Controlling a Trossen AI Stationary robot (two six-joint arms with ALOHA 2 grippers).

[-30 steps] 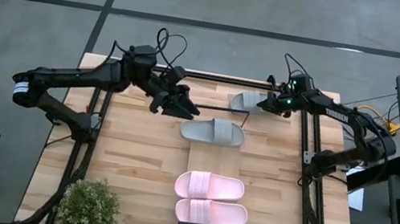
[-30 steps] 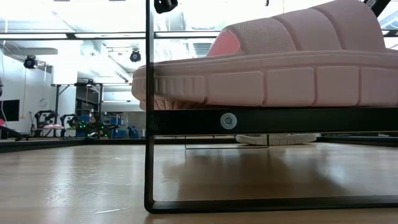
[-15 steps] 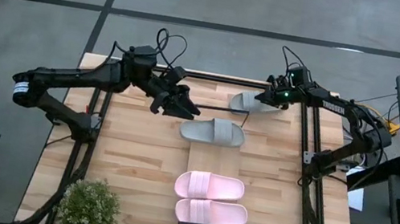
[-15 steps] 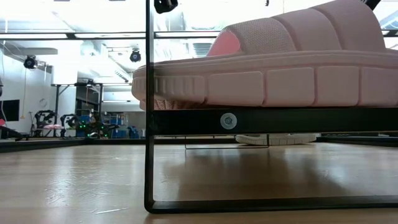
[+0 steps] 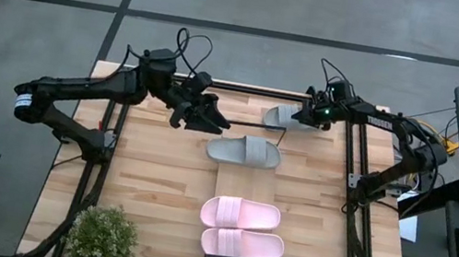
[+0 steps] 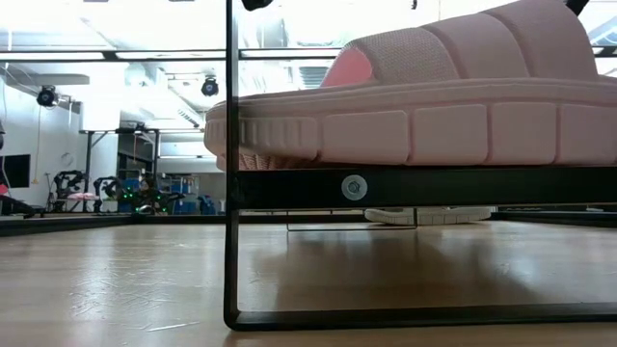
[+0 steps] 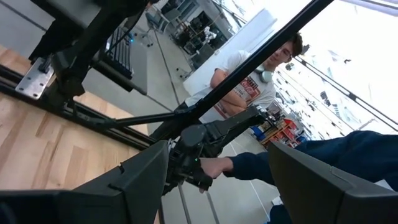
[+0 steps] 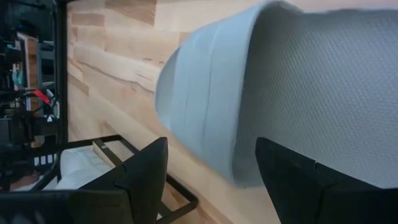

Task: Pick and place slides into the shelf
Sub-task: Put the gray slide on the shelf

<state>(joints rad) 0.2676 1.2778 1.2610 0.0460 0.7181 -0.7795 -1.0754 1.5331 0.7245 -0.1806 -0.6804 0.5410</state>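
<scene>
The right gripper [image 5: 306,116] is at the far right part of the table, just at the heel end of the loose grey slide [image 5: 287,117]. In the right wrist view its two fingers [image 8: 146,177] stand apart, and the strap and footbed of this slide [image 8: 249,93] fill the space ahead of them. It seems the fingers are not yet closed on it, but from above I cannot tell if they already touch the foam. I judge that the arm comes in from this end because the sole edge gives a thin part to pinch.

The left gripper [image 5: 209,122] hangs above the table, just beside the heel end of the other grey slide [image 5: 244,151]. Its fingers [image 7: 143,180] are apart with nothing between them; the left wrist view looks across the room, where a person is seen behind a dark bar.

This grey slide lies across the far end of the shelf [image 5: 230,183]. The two pink slides [image 5: 241,228] lie side by side across its near end, and the low view shows one of them [image 6: 415,96] resting on the black frame. So three slides are placed, and bare board is left between the grey one and the pink pair. I think the last grey slide should go there, laid crosswise like the others so that all four fit.
</scene>
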